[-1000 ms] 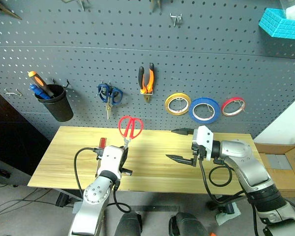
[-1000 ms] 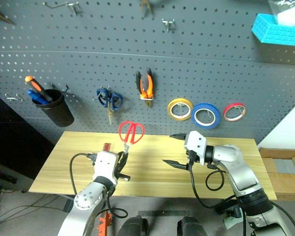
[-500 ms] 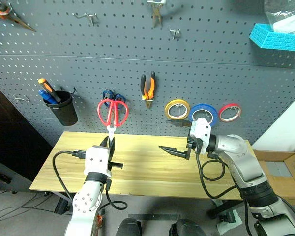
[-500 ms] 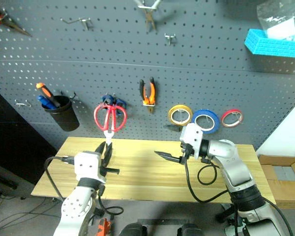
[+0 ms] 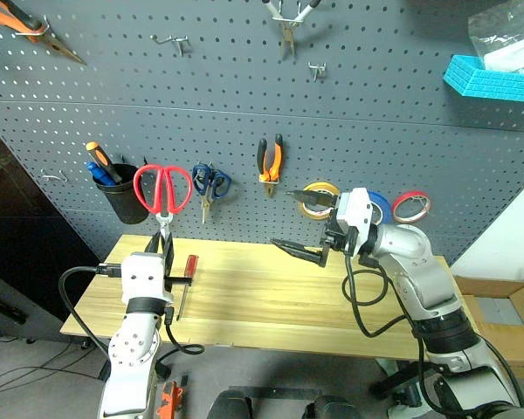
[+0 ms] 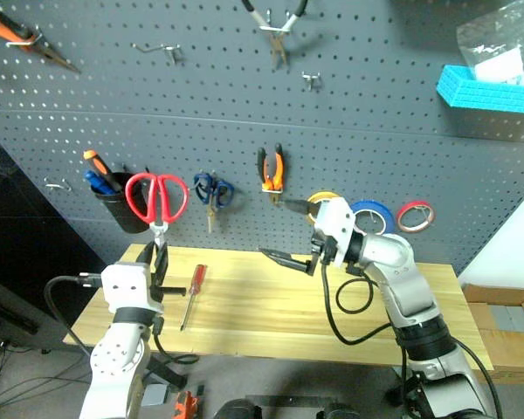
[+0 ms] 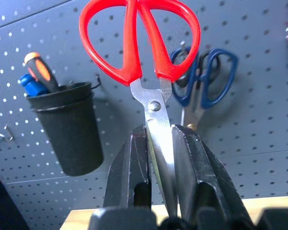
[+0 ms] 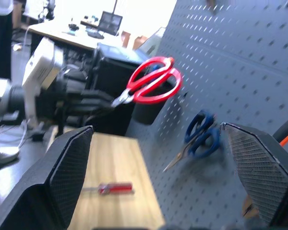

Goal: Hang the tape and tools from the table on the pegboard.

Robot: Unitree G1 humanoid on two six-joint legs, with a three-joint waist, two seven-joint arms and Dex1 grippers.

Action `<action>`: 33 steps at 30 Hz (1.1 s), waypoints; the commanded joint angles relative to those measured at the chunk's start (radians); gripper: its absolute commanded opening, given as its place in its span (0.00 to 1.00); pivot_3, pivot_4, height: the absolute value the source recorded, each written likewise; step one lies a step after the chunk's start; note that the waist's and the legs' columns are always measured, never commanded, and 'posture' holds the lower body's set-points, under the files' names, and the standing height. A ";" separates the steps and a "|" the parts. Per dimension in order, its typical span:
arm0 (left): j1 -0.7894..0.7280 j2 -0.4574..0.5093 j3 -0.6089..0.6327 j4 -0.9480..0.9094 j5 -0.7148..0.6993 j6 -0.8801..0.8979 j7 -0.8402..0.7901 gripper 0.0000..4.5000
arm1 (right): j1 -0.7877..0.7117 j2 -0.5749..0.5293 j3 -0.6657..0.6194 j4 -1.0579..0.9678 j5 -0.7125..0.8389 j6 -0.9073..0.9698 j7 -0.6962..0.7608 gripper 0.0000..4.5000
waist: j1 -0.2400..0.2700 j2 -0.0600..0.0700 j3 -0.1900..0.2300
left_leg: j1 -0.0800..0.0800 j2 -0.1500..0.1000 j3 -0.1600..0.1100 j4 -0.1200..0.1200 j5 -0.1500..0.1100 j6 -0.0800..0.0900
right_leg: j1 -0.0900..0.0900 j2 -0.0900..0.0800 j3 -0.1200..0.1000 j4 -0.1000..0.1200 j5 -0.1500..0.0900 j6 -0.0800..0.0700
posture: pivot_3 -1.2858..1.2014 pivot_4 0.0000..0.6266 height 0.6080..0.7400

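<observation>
We see the left gripper (image 5: 164, 247) raised above the bench's (image 5: 271, 301) left end, pointing up toward the pegboard (image 5: 375, 122). Its fingers (image 7: 134, 163) are clenched on the blades of the red-handled scissors (image 5: 162, 192), which stand upright with the handles on top, in front of the board between the black cup (image 5: 129, 192) and the blue-handled scissors (image 5: 210, 183).

The right gripper (image 5: 301, 227) is held level over the middle of the bench, near its back edge, pointing toward the robot's left. Its fingers (image 8: 72, 177) are spread wide and grasp nothing.

The slim screwdriver (image 5: 189, 278) with the red handle lies on the bench near the left end, just beside the left arm. The pliers (image 5: 271, 161) with orange-and-black handles hang on the board. Right of them hang the yellow roll (image 5: 317, 199), the blue tape (image 5: 380, 205), which the right gripper's body partly covers, and the thin red roll (image 5: 411, 206).

The cup holds orange-handled and blue-handled screwdrivers (image 5: 100, 166). Higher on the board we see more pliers (image 5: 288, 17) on a hook and a blue tray (image 5: 498, 80) at the upper right.
</observation>
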 commanded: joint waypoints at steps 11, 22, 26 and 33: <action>-0.123 0.018 0.017 0.059 -0.041 -0.044 -0.035 0.08 | -0.032 0.027 -0.025 -0.007 -0.005 -0.020 -0.051 1.00 | 0.014 -0.001 -0.003 | 0.000 0.000 0.000 0.000 0.000 0.000 | 0.000 0.000 0.000 0.000 0.000 0.000 | 0.58 0.00 1.00; -0.122 0.004 -0.006 0.067 -0.037 -0.028 -0.044 0.08 | -0.021 0.016 -0.025 -0.013 -0.012 -0.019 -0.069 1.00 | 0.013 -0.002 -0.003 | 0.000 0.000 0.000 0.000 0.000 0.000 | 0.000 0.000 0.000 0.000 0.000 0.000 | 0.57 0.00 1.00; -0.121 0.011 -0.016 0.070 -0.025 -0.015 -0.048 0.08 | -0.013 0.012 -0.026 -0.025 -0.008 -0.012 -0.075 1.00 | 0.013 -0.002 -0.003 | 0.000 0.000 0.000 0.000 0.000 0.000 | 0.000 0.000 0.000 0.000 0.000 0.000 | 0.57 0.00 1.00; -0.142 0.013 -0.025 0.060 -0.019 0.033 -0.044 0.08 | -0.006 0.005 -0.025 -0.026 -0.007 -0.011 -0.079 1.00 | 0.012 -0.002 -0.003 | 0.000 0.000 0.000 0.000 0.000 0.000 | 0.000 0.000 0.000 0.000 0.000 0.000 | 0.57 0.01 1.00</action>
